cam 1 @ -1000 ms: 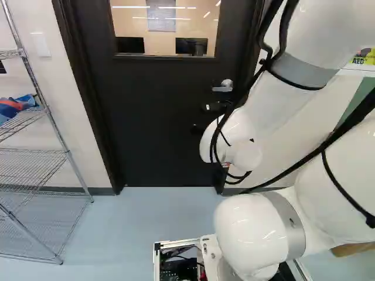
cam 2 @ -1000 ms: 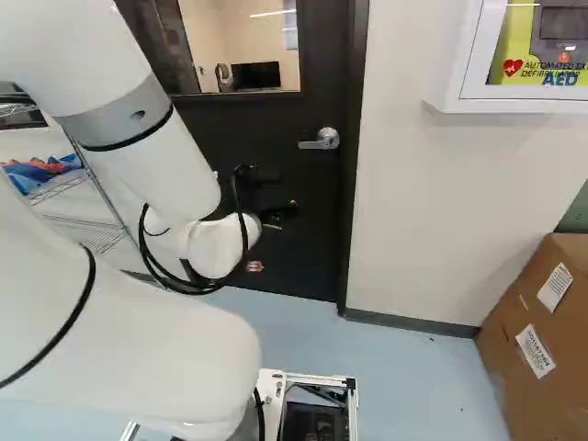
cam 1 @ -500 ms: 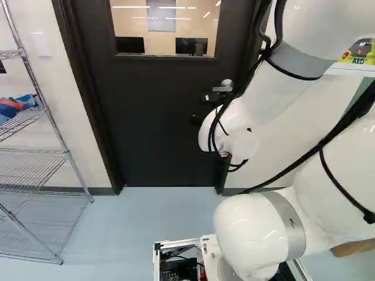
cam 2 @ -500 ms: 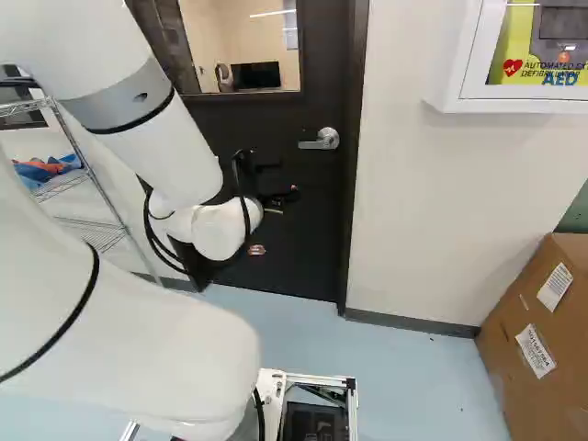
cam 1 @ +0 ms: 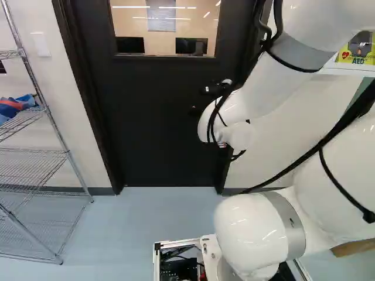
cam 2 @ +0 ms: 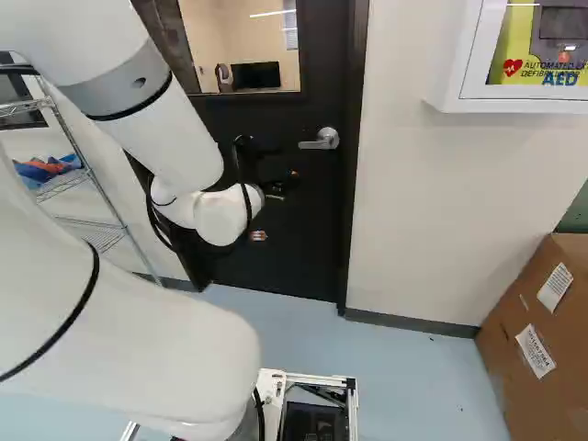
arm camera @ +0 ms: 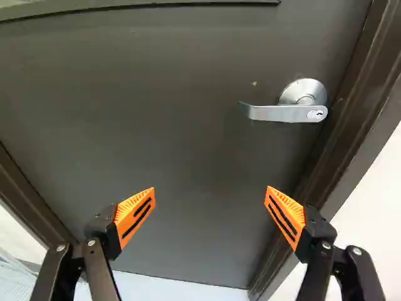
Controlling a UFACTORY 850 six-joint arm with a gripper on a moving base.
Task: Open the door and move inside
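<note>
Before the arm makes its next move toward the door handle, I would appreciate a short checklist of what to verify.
1. Gripper open: ok, its fingers stand wide apart.
2. Door handle in plain sight: ok, ahead of the gripper.
3. Handle centred on the gap between the fingers: not ok, it sits off toward one finger's side.
4. Door unlocked: cannot tell.
5. Way through open: not ok, the door is shut.

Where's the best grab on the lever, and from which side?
Lever: I'd take the free end, away from the round hub, coming straight at the door. It's a slim bar lying across; the open pincer spreads along it, so probably roll a quarter turn first.
</note>
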